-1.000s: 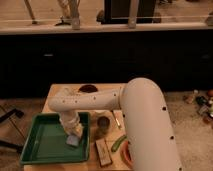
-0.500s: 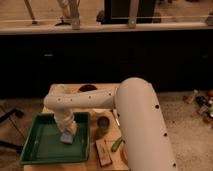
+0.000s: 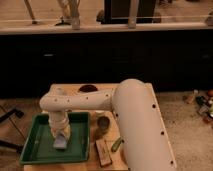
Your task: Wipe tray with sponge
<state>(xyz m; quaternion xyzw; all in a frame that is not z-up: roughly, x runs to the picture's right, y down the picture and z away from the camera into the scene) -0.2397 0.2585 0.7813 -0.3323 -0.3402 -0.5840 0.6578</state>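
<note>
The green tray [image 3: 35, 145] lies on the left part of a wooden table. The pale blue-grey sponge [image 3: 61, 143] rests on the tray floor, right of its middle. My white arm reaches across from the right and bends down over the tray. My gripper [image 3: 60, 135] points down right over the sponge, touching or holding its top. The wrist hides the fingers.
A small round dark bowl [image 3: 103, 123] stands just right of the tray. A brown block with a light label [image 3: 103, 152] lies near the table's front edge, with a green object [image 3: 116, 144] beside it. A dark round object [image 3: 87, 89] sits at the table's back.
The gripper and the sponge have moved left across the tray floor, from near its right rim toward its middle. The arm swung left with them.
</note>
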